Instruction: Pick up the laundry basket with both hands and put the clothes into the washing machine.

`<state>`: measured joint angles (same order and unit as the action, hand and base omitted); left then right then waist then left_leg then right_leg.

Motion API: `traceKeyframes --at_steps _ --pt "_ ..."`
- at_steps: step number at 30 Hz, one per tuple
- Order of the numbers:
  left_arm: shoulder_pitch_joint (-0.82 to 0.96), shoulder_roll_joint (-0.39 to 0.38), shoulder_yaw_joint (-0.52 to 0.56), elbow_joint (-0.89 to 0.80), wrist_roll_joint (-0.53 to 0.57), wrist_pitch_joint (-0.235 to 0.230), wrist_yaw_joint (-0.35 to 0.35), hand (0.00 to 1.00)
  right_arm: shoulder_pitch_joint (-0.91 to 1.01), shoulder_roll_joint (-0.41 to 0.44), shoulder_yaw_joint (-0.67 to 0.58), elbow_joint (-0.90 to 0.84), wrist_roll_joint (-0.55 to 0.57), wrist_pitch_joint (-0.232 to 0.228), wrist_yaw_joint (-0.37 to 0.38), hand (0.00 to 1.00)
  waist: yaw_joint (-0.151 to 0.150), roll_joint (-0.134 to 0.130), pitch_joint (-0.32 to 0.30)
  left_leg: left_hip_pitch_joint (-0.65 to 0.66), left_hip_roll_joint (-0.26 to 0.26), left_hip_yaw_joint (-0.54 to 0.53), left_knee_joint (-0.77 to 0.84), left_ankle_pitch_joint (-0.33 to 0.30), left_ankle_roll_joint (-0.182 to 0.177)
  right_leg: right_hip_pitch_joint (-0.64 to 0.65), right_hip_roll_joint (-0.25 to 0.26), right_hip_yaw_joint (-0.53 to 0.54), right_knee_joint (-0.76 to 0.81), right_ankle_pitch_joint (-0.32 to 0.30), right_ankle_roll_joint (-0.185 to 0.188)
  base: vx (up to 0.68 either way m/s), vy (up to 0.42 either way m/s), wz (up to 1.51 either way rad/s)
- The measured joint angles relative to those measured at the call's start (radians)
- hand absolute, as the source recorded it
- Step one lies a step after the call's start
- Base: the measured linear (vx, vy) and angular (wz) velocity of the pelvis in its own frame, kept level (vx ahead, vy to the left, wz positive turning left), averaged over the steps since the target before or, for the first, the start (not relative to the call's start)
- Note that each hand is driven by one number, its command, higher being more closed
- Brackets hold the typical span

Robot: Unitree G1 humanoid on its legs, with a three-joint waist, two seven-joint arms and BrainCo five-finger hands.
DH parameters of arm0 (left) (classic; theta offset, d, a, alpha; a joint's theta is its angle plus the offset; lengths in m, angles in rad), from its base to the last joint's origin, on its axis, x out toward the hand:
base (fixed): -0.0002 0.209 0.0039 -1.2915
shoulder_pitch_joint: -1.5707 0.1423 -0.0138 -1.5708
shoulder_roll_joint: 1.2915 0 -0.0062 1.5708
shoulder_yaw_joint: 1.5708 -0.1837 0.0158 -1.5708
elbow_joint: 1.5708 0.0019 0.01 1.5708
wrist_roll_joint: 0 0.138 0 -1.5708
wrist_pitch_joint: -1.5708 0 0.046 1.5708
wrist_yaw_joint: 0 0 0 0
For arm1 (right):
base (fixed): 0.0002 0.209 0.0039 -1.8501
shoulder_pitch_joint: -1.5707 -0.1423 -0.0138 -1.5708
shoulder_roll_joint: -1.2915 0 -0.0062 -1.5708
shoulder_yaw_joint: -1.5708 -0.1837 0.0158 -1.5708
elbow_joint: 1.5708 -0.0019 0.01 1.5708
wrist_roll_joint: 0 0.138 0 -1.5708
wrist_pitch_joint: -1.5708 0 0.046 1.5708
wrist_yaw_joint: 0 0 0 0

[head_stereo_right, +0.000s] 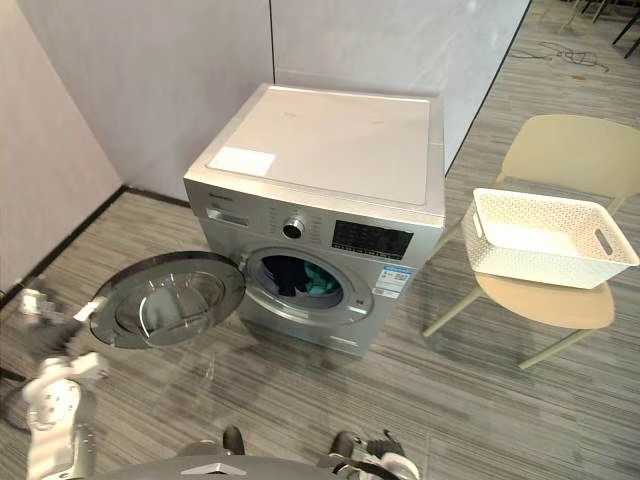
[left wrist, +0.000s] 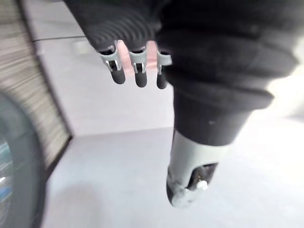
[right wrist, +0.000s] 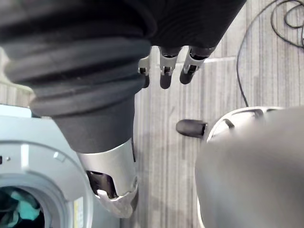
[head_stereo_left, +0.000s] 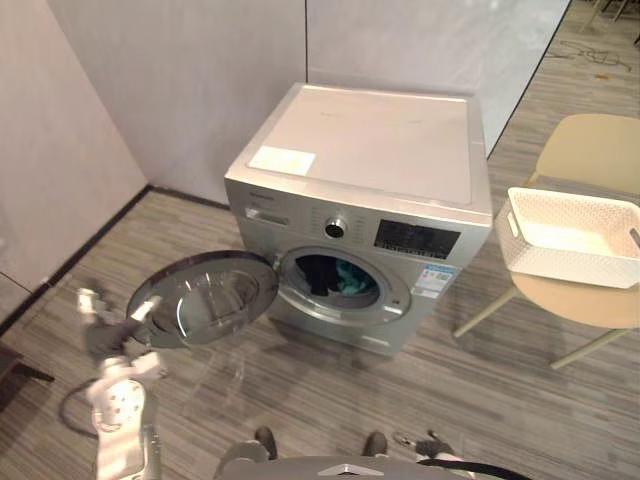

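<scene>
Off at the lower left, my left hand hovers by the swung-open round door, fingers straight and holding nothing. Next, the silver washing machine, dark and teal clothes bunched in its drum. My right hand hangs low, fingers loose, empty too. Far right, the white lattice-walled laundry basket sits on a pale chair, well apart from both hands.
</scene>
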<state>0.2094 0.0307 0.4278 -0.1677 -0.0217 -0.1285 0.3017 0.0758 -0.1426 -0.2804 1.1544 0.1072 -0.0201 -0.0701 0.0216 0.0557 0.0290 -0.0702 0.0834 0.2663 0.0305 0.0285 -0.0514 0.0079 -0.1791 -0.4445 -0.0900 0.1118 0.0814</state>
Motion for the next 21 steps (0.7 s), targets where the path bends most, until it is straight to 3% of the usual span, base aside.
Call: traceKeyframes --at_steps 2,5,7,8,10,13,17,21 --pt "-0.090 0.087 0.102 0.003 0.060 0.004 0.071 0.00 0.027 -0.004 0.000 0.001 0.001 0.005 0.001 0.00 -0.007 0.002 -0.011 0.054 -0.030 0.000 -0.109 0.043 0.002 0.008 -0.015 -0.007 0.000 0.001 0.002 0.05 0.095 0.34" --pt "-0.172 0.221 0.180 0.086 0.087 0.013 0.110 0.00 0.036 0.003 0.008 -0.007 0.003 0.004 0.002 0.00 -0.008 -0.003 -0.019 0.061 -0.031 0.016 -0.116 0.053 0.002 0.007 -0.016 -0.002 0.000 0.004 0.005 0.02 0.049 -0.11" --pt "-0.262 0.362 0.214 0.246 0.093 0.040 0.111 0.00 0.040 0.002 0.082 -0.035 -0.015 0.007 0.005 0.00 -0.011 -0.013 -0.027 0.059 -0.027 0.040 -0.116 0.053 0.002 -0.010 -0.013 0.018 -0.001 0.007 0.002 0.00 0.025 -0.22" --pt "-0.289 0.395 0.222 0.300 0.094 0.043 0.111 0.00 0.036 0.001 0.100 -0.045 -0.029 0.007 0.006 0.00 -0.013 -0.018 -0.027 0.057 -0.025 0.046 -0.116 0.053 0.001 -0.014 -0.011 0.024 -0.001 0.007 0.001 0.03 0.006 -0.31" --pt "-0.416 0.535 0.239 0.541 0.072 0.088 0.101 0.00 0.022 0.000 0.185 -0.083 -0.071 0.006 0.020 0.00 -0.014 -0.042 -0.039 0.030 -0.016 0.080 -0.116 0.055 -0.002 -0.073 -0.005 0.057 -0.001 0.020 -0.013 0.04 -0.008 -0.41" --pt "-0.596 0.653 0.198 0.785 0.064 0.138 0.062 0.00 -0.005 0.006 0.242 -0.118 -0.076 0.006 0.039 0.00 -0.020 -0.075 -0.026 -0.038 -0.003 0.109 -0.116 0.067 -0.015 -0.152 0.004 0.077 0.000 0.045 -0.027 0.02 -0.028 -0.24" --pt "-0.791 0.669 0.073 0.917 0.043 0.148 0.023 0.00 -0.019 0.014 0.289 -0.173 -0.073 -0.003 0.039 0.00 -0.025 -0.102 0.027 -0.130 0.020 0.114 -0.116 0.108 -0.020 -0.237 0.020 0.052 0.000 0.070 -0.053 -0.02 -0.055 0.09" --pt "-1.007 0.665 0.001 1.067 -0.175 0.141 0.018 0.00 -0.041 0.026 0.308 -0.238 -0.025 -0.019 0.037 0.00 -0.029 -0.118 0.108 -0.220 0.049 0.122 -0.115 0.148 -0.017 -0.327 0.046 0.044 0.007 0.105 -0.072 -0.03 -0.059 -0.03"
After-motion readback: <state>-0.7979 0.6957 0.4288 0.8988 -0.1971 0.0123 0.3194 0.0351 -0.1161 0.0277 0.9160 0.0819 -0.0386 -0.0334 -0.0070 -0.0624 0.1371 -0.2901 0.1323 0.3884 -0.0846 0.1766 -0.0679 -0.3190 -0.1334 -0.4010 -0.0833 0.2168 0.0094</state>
